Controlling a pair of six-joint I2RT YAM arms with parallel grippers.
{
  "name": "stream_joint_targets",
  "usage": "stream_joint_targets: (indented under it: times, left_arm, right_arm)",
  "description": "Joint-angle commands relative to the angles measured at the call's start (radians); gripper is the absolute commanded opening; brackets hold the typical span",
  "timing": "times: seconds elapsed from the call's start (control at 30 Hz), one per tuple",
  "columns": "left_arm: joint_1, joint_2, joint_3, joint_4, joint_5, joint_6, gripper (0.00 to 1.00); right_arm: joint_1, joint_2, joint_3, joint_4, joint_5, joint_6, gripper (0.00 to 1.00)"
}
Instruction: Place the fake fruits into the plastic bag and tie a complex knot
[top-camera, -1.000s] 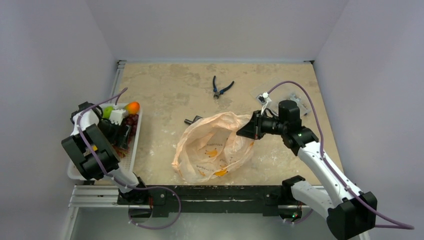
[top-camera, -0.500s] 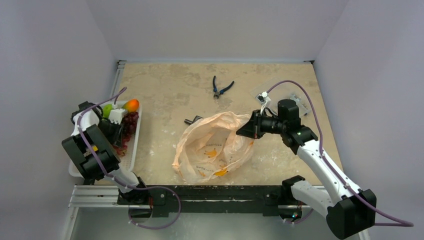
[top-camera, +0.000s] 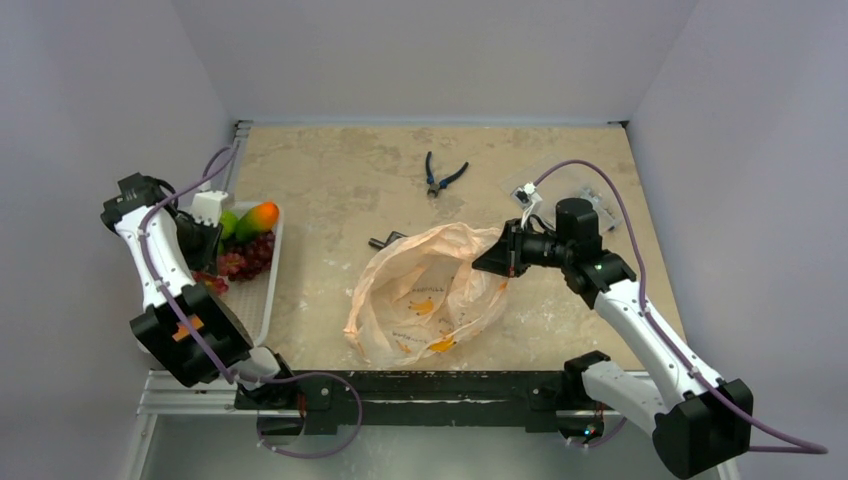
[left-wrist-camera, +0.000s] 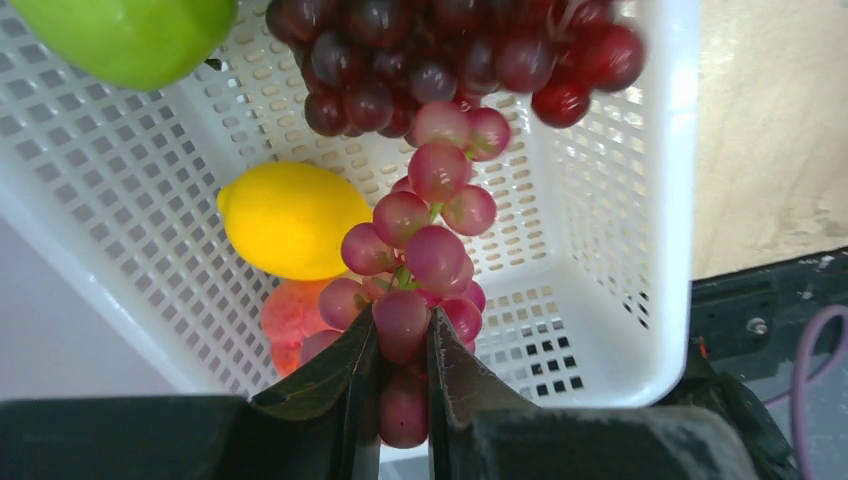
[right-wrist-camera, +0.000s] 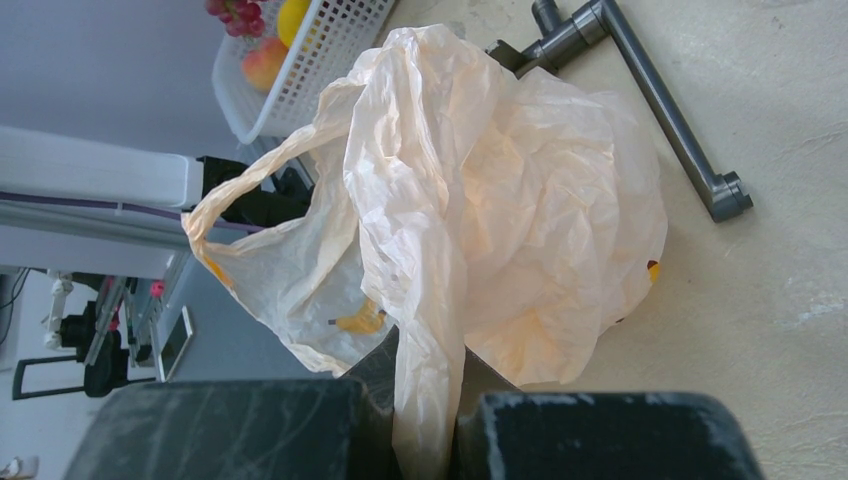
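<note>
In the left wrist view my left gripper (left-wrist-camera: 403, 345) is shut on a red grape bunch (left-wrist-camera: 425, 240), which hangs just above the white mesh basket (left-wrist-camera: 670, 200). Under it lie a yellow citrus (left-wrist-camera: 290, 220), a peach-coloured fruit (left-wrist-camera: 290, 315), a dark grape bunch (left-wrist-camera: 420, 50) and a green fruit (left-wrist-camera: 130, 35). From above, the left gripper (top-camera: 207, 262) is over the basket (top-camera: 270, 290), beside the mango (top-camera: 258, 217). My right gripper (right-wrist-camera: 425, 400) is shut on a bunched strip of the plastic bag (right-wrist-camera: 500, 200), holding up the right rim of the open bag (top-camera: 430, 295).
Blue-handled pliers (top-camera: 443, 178) lie at the back of the table. A dark metal L-shaped tool (top-camera: 385, 241) rests just behind the bag (right-wrist-camera: 640, 90). A clear plastic packet (top-camera: 590, 200) sits behind the right arm. The basket hugs the table's left edge.
My left gripper has shut on the red grape bunch in the basket. The left arm has risen almost straight up with it. The right arm and bag are unmoved.
</note>
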Motion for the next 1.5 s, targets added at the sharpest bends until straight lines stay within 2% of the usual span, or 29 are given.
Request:
stream_joint_targets:
  times: [0.0,0.13,0.23,0.37,0.43,0.5,0.63,0.77,0.87,1.07,1.13,1.17,1.2,1.3,1.37,1.47]
  left_arm:
    - [0.005,-0.057,0.14,-0.182,0.103,0.027,0.0]
    - [-0.007,-0.092,0.27,-0.344,0.333,0.071,0.0]
    - [-0.095,-0.153,0.329,-0.403,0.468,0.072,0.0]
    - [-0.337,-0.269,0.328,-0.264,0.576,-0.084,0.0]
    - [-0.493,-0.313,0.32,-0.155,0.627,-0.19,0.0]
    - [-0.717,-0.338,0.314,-0.055,0.64,-0.296,0.0]
    - [-1.069,-0.309,0.318,0.107,0.537,-0.407,0.0]
    - [-1.276,-0.164,0.297,0.177,0.424,-0.427,0.0]
    - [-1.349,-0.06,0.237,0.245,0.306,-0.41,0.0]
    - [-1.385,0.091,0.134,0.409,0.126,-0.323,0.06]
    - [-1.386,0.152,0.129,0.417,0.092,-0.287,0.08]
    - [-1.387,0.171,0.132,0.417,0.077,-0.28,0.1]
    - [-1.386,0.191,0.134,0.417,0.065,-0.282,0.19]
    - [-1.4,0.236,0.174,0.367,0.057,-0.285,0.47]
    - [-1.404,0.22,0.189,0.343,0.108,-0.295,0.72]
    - [-1.408,0.166,0.24,0.274,0.214,-0.31,0.79]
  right_arm:
    - [-0.005,-0.019,0.037,0.037,-0.021,-0.004,0.0]
    - [-0.005,-0.019,0.026,0.058,-0.019,0.023,0.0]
    - [-0.005,-0.012,0.014,0.073,-0.011,0.051,0.0]
    - [-0.005,0.01,-0.003,0.118,-0.017,0.101,0.0]
    - [-0.005,0.02,-0.011,0.137,-0.025,0.121,0.0]
    - [-0.005,0.026,-0.013,0.14,-0.024,0.137,0.0]
    - [-0.005,0.039,-0.018,0.142,-0.029,0.163,0.0]
    - [-0.005,0.048,-0.039,0.183,-0.043,0.212,0.0]
    - [-0.016,0.052,-0.054,0.199,-0.053,0.25,0.0]
    - [-0.031,0.061,-0.112,0.241,-0.083,0.312,0.0]
    - [-0.033,0.069,-0.122,0.253,-0.086,0.329,0.0]
    - [-0.033,0.072,-0.124,0.258,-0.087,0.332,0.0]
    - [-0.034,0.076,-0.126,0.262,-0.087,0.335,0.0]
    - [-0.036,0.089,-0.141,0.27,-0.087,0.353,0.0]
    - [-0.038,0.092,-0.165,0.306,-0.089,0.385,0.0]
    - [-0.039,0.092,-0.187,0.308,-0.088,0.395,0.0]
